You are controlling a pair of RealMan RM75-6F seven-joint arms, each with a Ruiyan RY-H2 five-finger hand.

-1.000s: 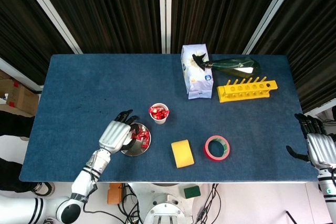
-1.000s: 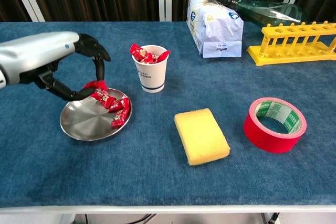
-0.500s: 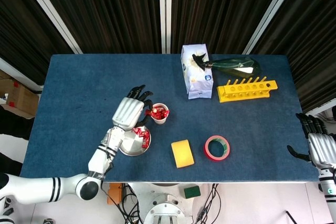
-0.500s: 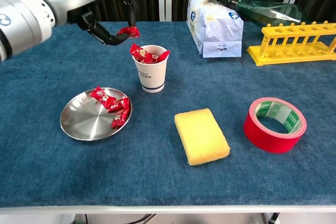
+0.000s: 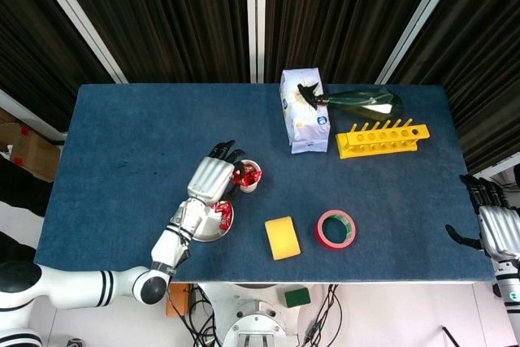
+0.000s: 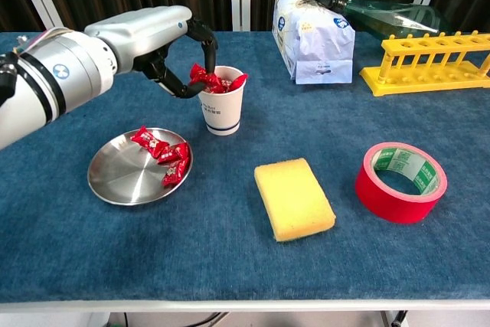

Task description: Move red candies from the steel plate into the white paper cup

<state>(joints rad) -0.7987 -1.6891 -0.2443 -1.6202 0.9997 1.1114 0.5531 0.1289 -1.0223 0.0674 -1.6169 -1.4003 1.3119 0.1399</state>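
Red wrappers crown the white paper cup [image 5: 246, 177] in the head view, and the left hand [image 5: 213, 179] now sits just to the cup's left, its dark fingertips reaching the rim. Half a second ago the hand was a little farther back and to the left; a second ago it was down over the steel plate [image 5: 208, 229]. So one candy has made the trip from plate to cup, and the task moves on by one piece. From above I cannot tell whether the fingers still clamp that candy or have let go. More red candies [image 5: 223, 215] remain on the plate's right side, partly under the forearm. At the far right table edge, the right hand [image 5: 495, 229] rests idle with fingers spread, holding nothing, as it did in both earlier frames.

Steel shows more plainly in the chest view: the plate [image 6: 122, 181] lies near-left of the cup [image 6: 222, 109], with a small cluster of candies [image 6: 164, 156] on its right half, unchanged from half a second ago. The left hand [image 6: 180, 55] has dropped from above the cup to its rim, thumb and a finger curled together around a red wrapper at the heaped cup mouth. It looks like the moment of release, but whether the grip has opened is not clear. The right hand is out of this view. Judging by the heap, the cup is near full while several pieces still wait.
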